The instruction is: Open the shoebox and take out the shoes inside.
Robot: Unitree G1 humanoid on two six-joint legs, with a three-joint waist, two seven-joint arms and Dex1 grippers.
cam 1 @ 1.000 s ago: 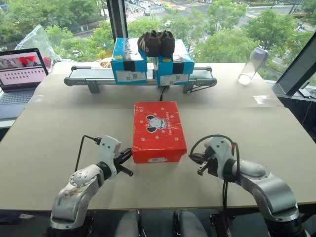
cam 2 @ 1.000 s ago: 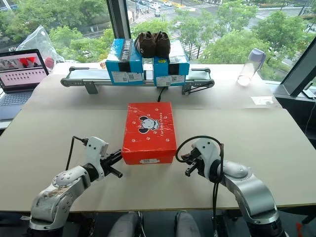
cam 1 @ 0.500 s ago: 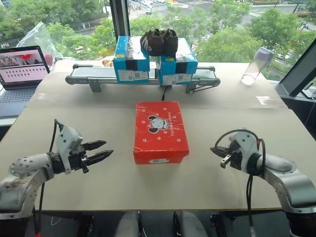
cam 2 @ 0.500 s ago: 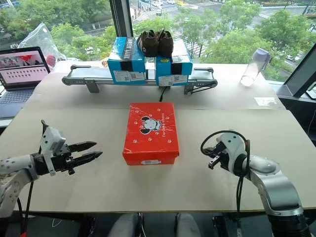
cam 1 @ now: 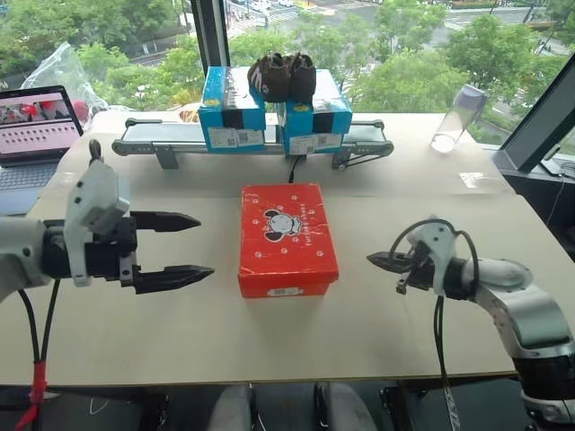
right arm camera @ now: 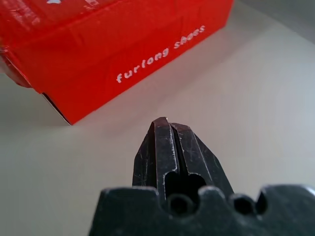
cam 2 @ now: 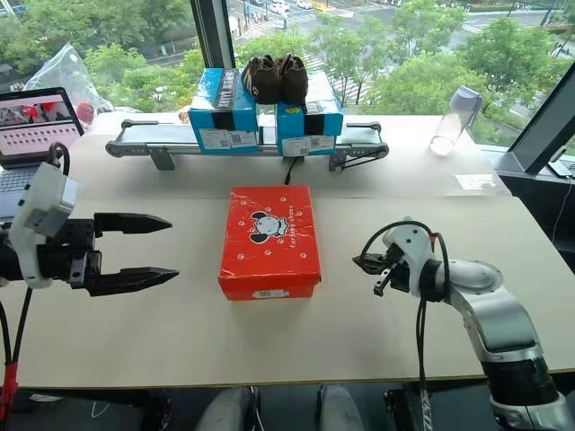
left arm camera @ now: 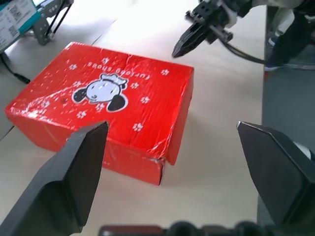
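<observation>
Beige tabletop (cam 1: 404,332) carries the shoebox (cam 1: 287,238) at centre, lid down, nothing removed. My left gripper (cam 1: 180,245) hangs spread wide and empty beside it; my right gripper (cam 1: 379,261) is pinched closed, empty. Opening and unpacking both remain.

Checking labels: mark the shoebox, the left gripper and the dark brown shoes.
shoebox (cam 1: 287,235): left eye view, middle of closed lid.
left gripper (cam 1: 184,244): left eye view, midway between its fingertips.
dark brown shoes (cam 1: 282,75): left eye view, pair's middle.
</observation>
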